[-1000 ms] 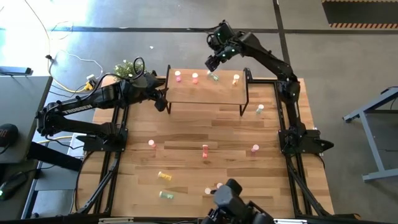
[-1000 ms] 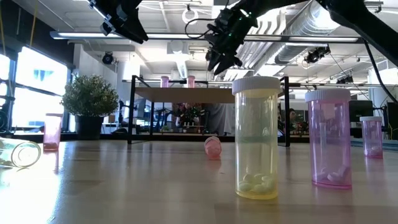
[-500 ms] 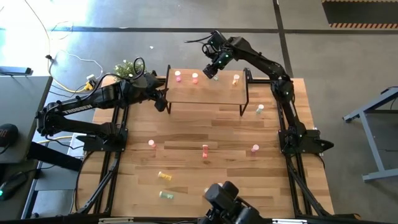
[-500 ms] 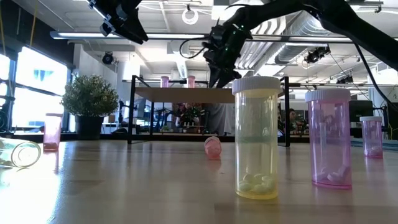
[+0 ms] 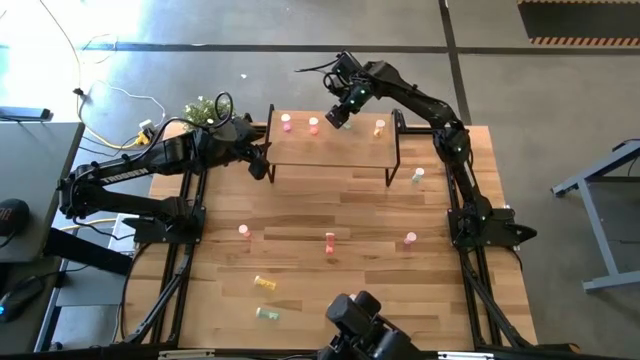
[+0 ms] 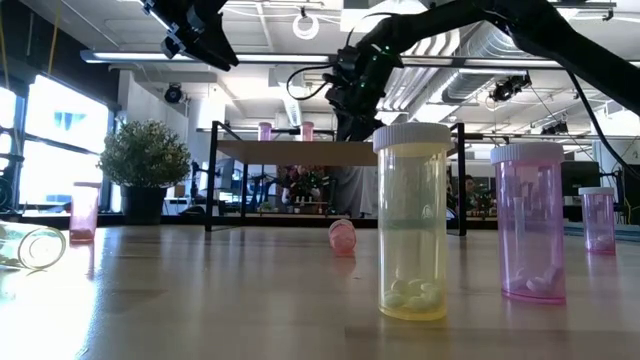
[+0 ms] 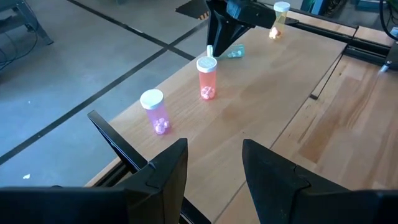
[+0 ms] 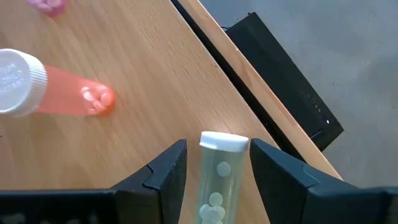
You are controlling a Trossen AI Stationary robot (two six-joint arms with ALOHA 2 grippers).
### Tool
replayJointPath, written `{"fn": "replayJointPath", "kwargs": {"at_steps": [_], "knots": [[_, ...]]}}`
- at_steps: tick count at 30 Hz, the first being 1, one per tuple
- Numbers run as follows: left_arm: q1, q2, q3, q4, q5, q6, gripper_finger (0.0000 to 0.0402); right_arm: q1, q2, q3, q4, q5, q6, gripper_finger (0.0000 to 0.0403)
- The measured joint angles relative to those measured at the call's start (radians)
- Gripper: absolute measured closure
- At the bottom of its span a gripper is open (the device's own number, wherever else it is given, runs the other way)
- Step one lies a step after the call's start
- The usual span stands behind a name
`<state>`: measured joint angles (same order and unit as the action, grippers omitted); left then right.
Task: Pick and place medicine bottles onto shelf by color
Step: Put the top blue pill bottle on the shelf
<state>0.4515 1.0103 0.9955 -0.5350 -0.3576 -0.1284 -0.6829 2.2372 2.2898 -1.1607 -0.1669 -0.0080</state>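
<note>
The right gripper point(image 5: 342, 117) sits over the back edge of the shelf point(image 5: 330, 150), upper centre of the high view, jaws spread around a pale green bottle point(image 8: 219, 186) lying on the board, beside an upright red-orange bottle point(image 7: 207, 78) and a pink bottle point(image 7: 155, 111). The left gripper point(image 5: 262, 160) waits by the shelf's left end, jaws released; other bottles dot the worktop point(image 5: 300, 215)

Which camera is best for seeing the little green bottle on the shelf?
The right wrist view: the green bottle lies between the right gripper fingers, pills visible. The left wrist and high views show it small; in the low view it is hard to make out.
</note>
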Motion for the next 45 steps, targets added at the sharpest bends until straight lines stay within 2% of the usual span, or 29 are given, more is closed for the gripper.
{"fn": "replayJointPath", "kwargs": {"at_steps": [17,30,40,45], "knots": [[0.0,0.0,0.0,0.0,0.006,0.0,0.0259,0.011,-0.001,-0.038,-0.026,0.054,0.004,0.0247],[0.0,0.0,0.0,0.0,0.007,-0.014,0.0259,0.015,-0.002,-0.044,-0.022,0.059,0.007,0.0295],[0.0,0.0,0.0,-0.023,0.007,-0.018,0.0259,0.016,0.002,0.065,-0.052,0.043,0.008,0.0307],[0.0,0.0,0.0,-0.022,0.011,-0.018,0.0259,0.016,-0.039,0.065,-0.04,0.05,0.016,0.0308]]}}
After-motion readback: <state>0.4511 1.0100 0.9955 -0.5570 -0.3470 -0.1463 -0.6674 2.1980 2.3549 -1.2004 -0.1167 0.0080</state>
